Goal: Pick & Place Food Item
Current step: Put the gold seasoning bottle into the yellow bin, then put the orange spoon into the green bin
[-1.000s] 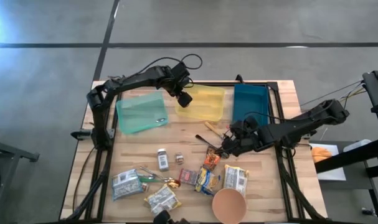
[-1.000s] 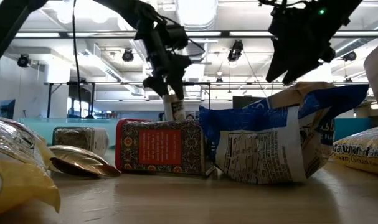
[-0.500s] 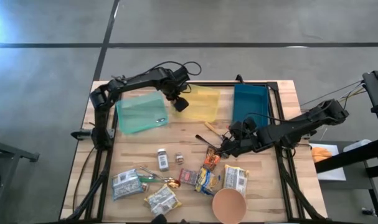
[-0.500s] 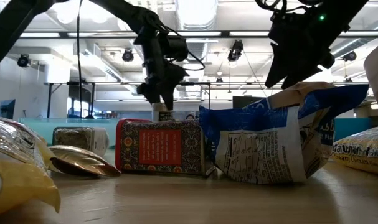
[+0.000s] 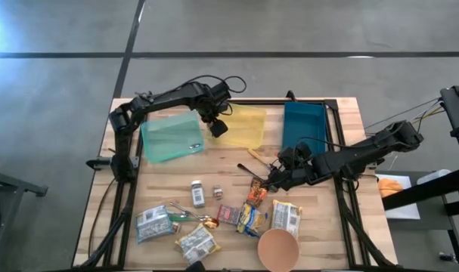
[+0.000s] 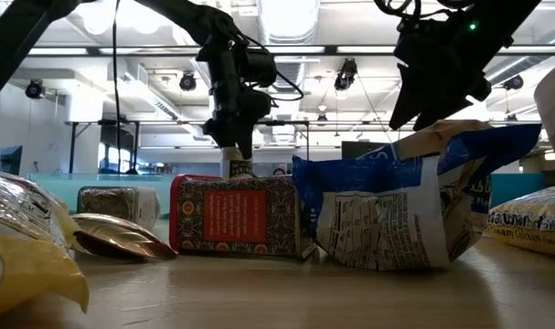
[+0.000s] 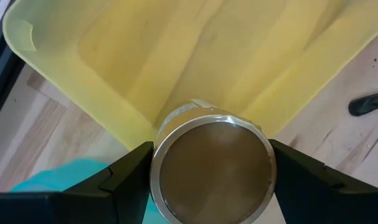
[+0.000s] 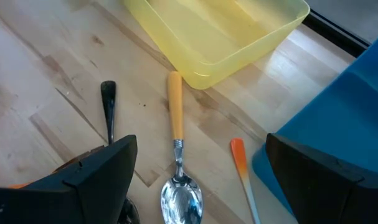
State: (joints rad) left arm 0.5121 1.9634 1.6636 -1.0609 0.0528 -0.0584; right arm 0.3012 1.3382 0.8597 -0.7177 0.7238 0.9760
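Three bins sit in a row at the table's (image 5: 342, 113) far end, teal bin (image 5: 171, 136), yellow bin (image 5: 248, 125) and blue bin (image 5: 305, 125), apparently as sorting targets, while packets and cutlery lie scattered nearer the front. The left gripper (image 5: 218, 125) hangs pointing steeply down at the yellow bin's near-left rim, fingers clamped on a round tin (image 7: 210, 168), likely lined up for a drop there. The right gripper (image 5: 278, 175), fingers wide apart and empty, waits low over an orange-handled spoon (image 8: 178, 155).
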